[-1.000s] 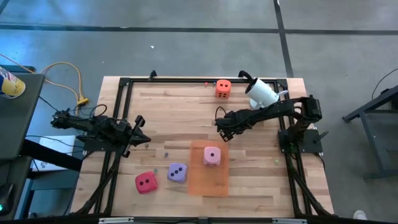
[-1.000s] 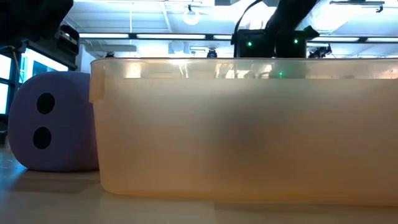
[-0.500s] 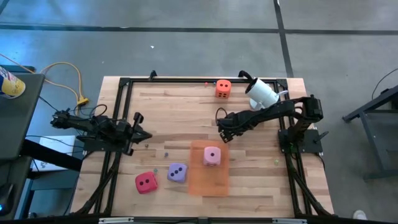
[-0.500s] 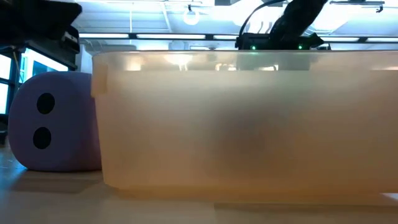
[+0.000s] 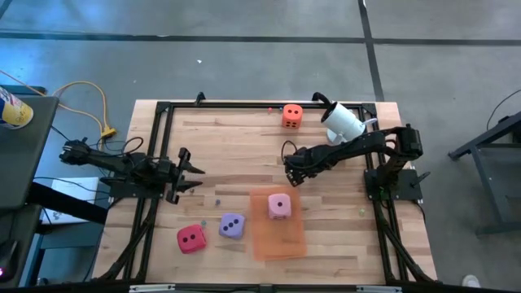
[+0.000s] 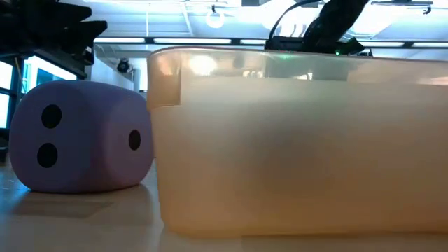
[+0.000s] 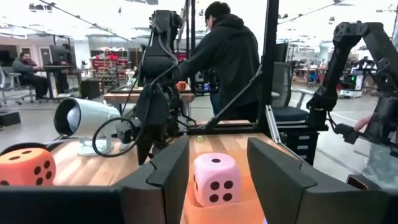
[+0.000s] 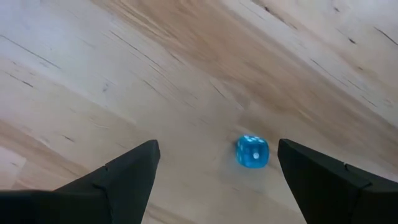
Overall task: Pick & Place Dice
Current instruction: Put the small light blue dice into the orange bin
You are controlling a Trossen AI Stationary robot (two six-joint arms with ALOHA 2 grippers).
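Left jaws [image 5: 189, 172]: left of the frame's centre in the high view, high over the bare desk [image 5: 236, 138], spread wide with nothing between them; in the left wrist view they [image 7: 217, 163] frame the pink die.
Right jaws [image 5: 291, 168]: just right of the frame's centre in the high view, above the mat's upper edge, pointing down; in the right wrist view they [image 8: 217, 165] stand wide apart and empty over the wood.
Pink die [image 5: 279, 205]: on the upper part of the orange mat [image 5: 279, 236], lower centre of the high view; four dark pips face the left wrist camera [image 7: 215, 179].
Purple die [image 5: 233, 225]: on the desk just left of the mat, lower centre; fills the left of the low view [image 6: 80, 136], beside the mat's edge [image 6: 301, 147].
Red die [image 5: 191, 238]: on the desk, lower left, near the purple die.
Orange die [image 5: 292, 115]: at the top centre of the desk, well apart from the others; at the lower left of the left wrist view [image 7: 25, 167].
White lamp [image 5: 343, 120]: upper right of the desk, near the orange die.
Small blue die [image 8: 252, 152]: on the wood between the right fingers in the right wrist view.
Person [image 7: 227, 59]: in a dark hooded top beyond the desk, in the left wrist view.
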